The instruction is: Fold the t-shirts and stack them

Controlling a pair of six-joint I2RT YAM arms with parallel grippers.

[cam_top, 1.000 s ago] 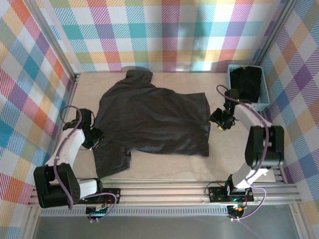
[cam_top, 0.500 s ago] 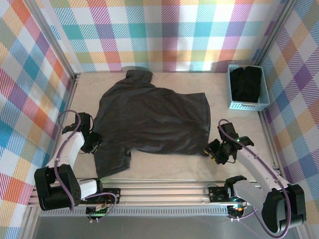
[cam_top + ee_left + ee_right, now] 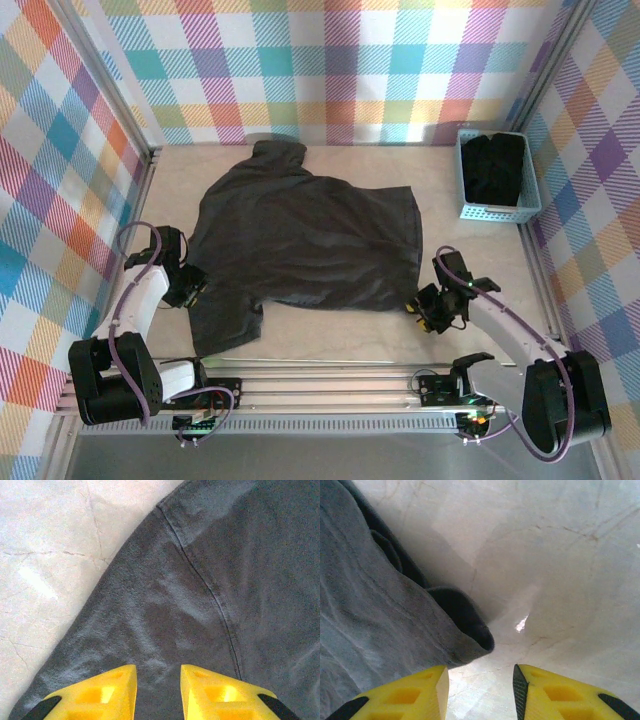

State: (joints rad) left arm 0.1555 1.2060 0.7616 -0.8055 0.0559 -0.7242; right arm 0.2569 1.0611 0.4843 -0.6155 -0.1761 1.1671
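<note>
I read bright, even light with soft shadows. A small glare spot marks the table point(image 3: 580, 570).

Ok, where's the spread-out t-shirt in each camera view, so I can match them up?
Top external: t-shirt spread flat, mid-picture.
Left wrist: it covers the right and bottom.
Right wrist: its corner lies at left.
Shared landmark: the pale marbled tabletop.

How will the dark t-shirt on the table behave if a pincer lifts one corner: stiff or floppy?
Probably floppy: the t-shirt lies wrinkled and flat, so it should drape. Its hem corner curls loosely, so layers may separate. Pushed, it likely bunches rather than slides.
</note>
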